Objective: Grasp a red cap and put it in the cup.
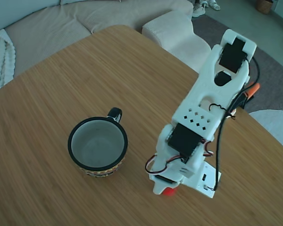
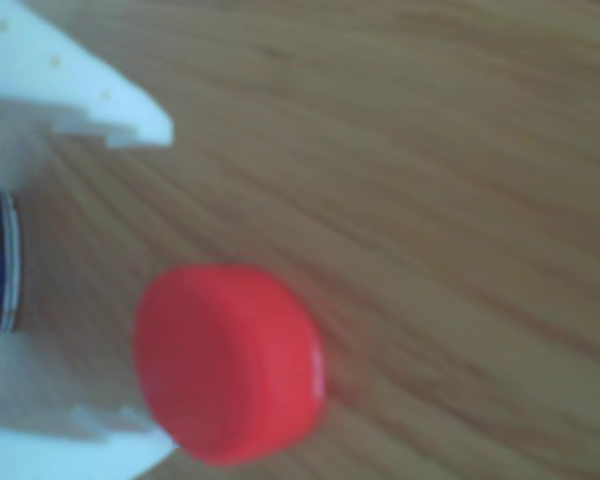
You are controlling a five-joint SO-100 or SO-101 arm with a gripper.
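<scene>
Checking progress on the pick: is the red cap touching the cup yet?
Apart. The fixed view shows the red cap under the end effector, with bare table between it and the cup.

A round-edged wooden table (image 1: pixel 61 84) with fine bamboo-like grain fills most of the fixed view. Behind it stands a beige sofa (image 1: pixel 85 19) with a ribbed cream armrest (image 1: pixel 174 33), and a knitted white throw (image 1: pixel 0 56) lies at the left. A grey rug (image 1: pixel 273 70) covers the floor on the right. Soft daylight falls evenly.

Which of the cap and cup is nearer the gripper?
The red cap, lying beside the gripper fingers; the cup stands apart, left in the fixed view.
</scene>
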